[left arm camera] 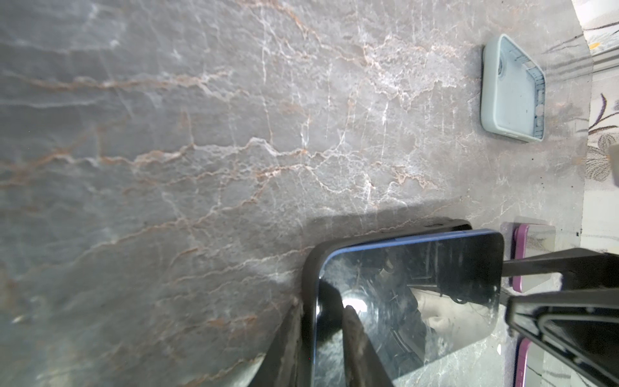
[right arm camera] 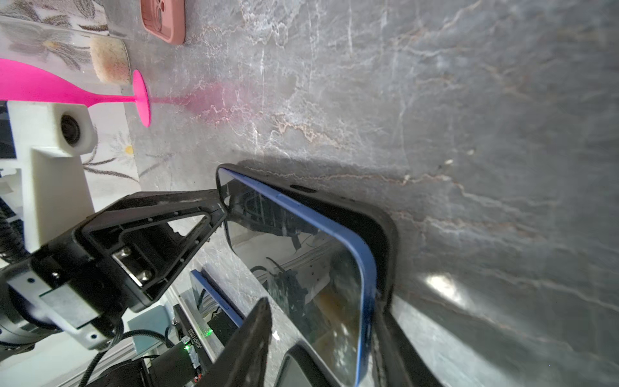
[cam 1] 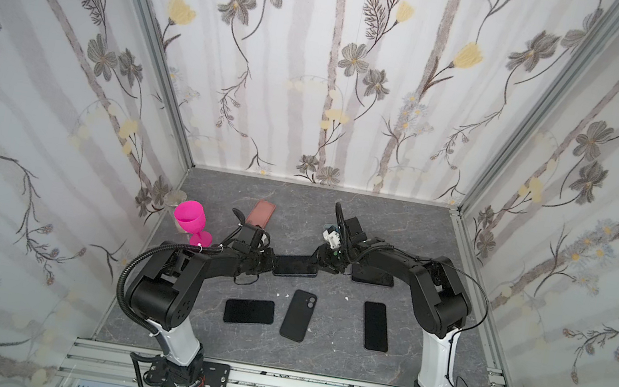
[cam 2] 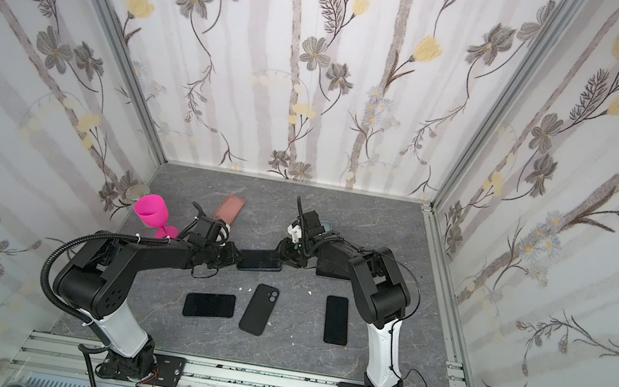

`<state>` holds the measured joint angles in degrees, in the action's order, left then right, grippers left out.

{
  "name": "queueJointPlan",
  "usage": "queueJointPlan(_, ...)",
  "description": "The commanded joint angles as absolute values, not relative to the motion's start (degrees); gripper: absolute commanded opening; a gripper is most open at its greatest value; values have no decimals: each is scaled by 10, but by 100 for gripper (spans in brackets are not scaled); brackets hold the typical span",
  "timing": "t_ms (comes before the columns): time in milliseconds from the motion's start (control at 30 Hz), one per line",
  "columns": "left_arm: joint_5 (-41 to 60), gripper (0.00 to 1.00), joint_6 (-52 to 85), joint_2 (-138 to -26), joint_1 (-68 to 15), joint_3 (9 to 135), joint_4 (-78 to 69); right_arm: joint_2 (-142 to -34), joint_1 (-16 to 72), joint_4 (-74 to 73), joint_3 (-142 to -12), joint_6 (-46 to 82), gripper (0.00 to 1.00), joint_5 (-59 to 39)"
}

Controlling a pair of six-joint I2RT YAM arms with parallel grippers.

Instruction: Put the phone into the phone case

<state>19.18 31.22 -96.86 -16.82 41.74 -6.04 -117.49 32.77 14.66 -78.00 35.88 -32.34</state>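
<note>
One blue phone (cam 1: 295, 266) lies at the centre of the table (cam 1: 399, 225). It sits in one black phone case (right arm camera: 378, 217), with its blue edge standing proud of the rim along one long side. Two grippers attend it. The left gripper (cam 1: 270, 265), at 9 o'clock of the phone, is clamped on phone and case together, one finger (left arm camera: 358, 341) on the screen. The right gripper (cam 1: 318, 262), at 3 o'clock, stands released, one finger (right arm camera: 248, 348) clear of the glass. Other items on the table:

- two dark handsets, screen-up, at 7 o'clock (cam 1: 249, 311) and 5 o'clock (cam 1: 375, 326)
- one black-backed unit (cam 1: 298, 315) at 6 o'clock
- one handset under the right arm (cam 1: 372, 277) at 3 o'clock
- one pink case (cam 1: 261, 213) at 11 o'clock
- one light-blue case (left arm camera: 510, 90) at 1 o'clock
- one pink goblet (cam 1: 190, 218) at 10 o'clock
</note>
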Motion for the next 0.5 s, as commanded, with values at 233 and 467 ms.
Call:
queueJointPlan(233, 134, 25, 297, -976, -165, 410, 44, -1154, 329, 213, -781, 314, 42, -277)
queueJointPlan(467, 148, 25, 296, -977, -165, 411, 44, -1171, 338, 208, -778, 312, 22, -292)
